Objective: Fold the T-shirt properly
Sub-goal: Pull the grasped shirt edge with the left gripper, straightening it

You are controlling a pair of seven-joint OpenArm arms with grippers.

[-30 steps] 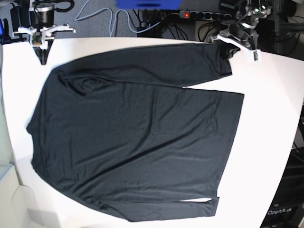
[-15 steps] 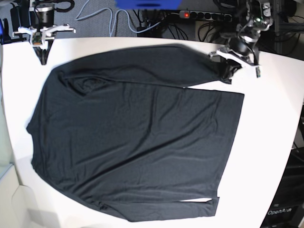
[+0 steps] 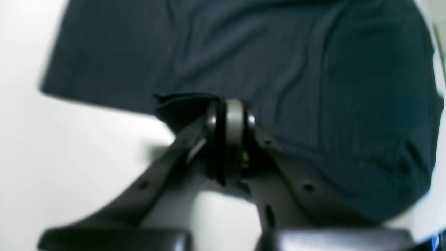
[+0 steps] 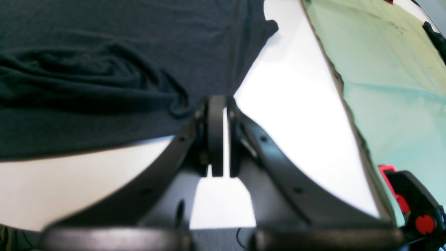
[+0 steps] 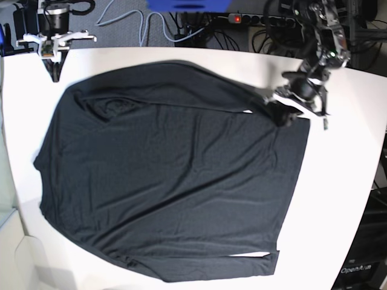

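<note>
The charcoal-black T-shirt lies spread on the white table, hem toward the right. Its upper long sleeve runs along the far side. My left gripper is shut on that sleeve's cuff and holds it over the shirt's upper right corner. In the left wrist view the cuff is pinched in the gripper above the shirt body. My right gripper is shut and empty at the far left. In its own view it sits beside the bunched shoulder fabric.
A power strip and cables lie behind the table's far edge. A pale green surface runs beside the table in the right wrist view, with a red and black clamp near it. A lower sleeve lies along the near edge.
My left gripper has carried the sleeve cuff from the far right corner inward and nearer, onto the shirt's upper right corner. The sleeve now slants. The right arm has not moved.
</note>
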